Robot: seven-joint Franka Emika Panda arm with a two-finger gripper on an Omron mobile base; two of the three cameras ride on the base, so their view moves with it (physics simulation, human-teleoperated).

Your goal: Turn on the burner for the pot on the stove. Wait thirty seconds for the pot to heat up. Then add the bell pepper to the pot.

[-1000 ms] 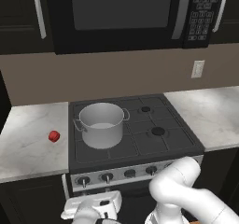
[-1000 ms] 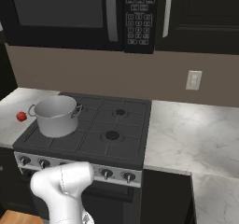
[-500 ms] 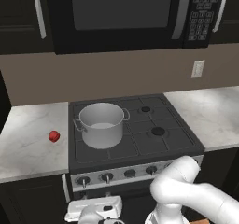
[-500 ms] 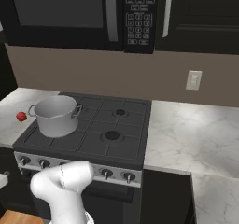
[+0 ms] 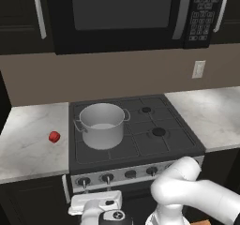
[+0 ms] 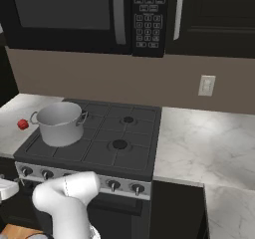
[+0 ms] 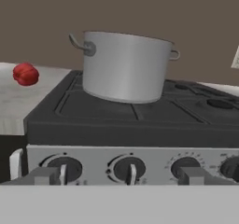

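Observation:
The silver pot (image 5: 101, 124) stands on the front left burner of the black stove (image 5: 154, 146), with no lid. To its left, the small red bell pepper (image 5: 54, 136) lies on the marble counter. My gripper (image 5: 95, 201) hangs low in front of the stove, just below the silver knob strip. In the hand view the gripper (image 7: 120, 176) is open, and its fingertips (image 7: 46, 175) straddle the second knob from the left (image 7: 128, 168). It touches nothing. Above the strip I see the pot (image 7: 126, 66) and, to the left, the bell pepper (image 7: 25, 73).
A black microwave (image 5: 117, 13) hangs over the stove. Marble counter (image 6: 199, 143) runs on both sides, with a wall outlet (image 6: 205, 85) at the right. More knobs (image 5: 151, 170) line the front strip. Dark cabinets sit below.
The hand has levelled out and risen slightly in front of the knob strip. Its jaws have stayed open. The pot and the pepper have not moved.

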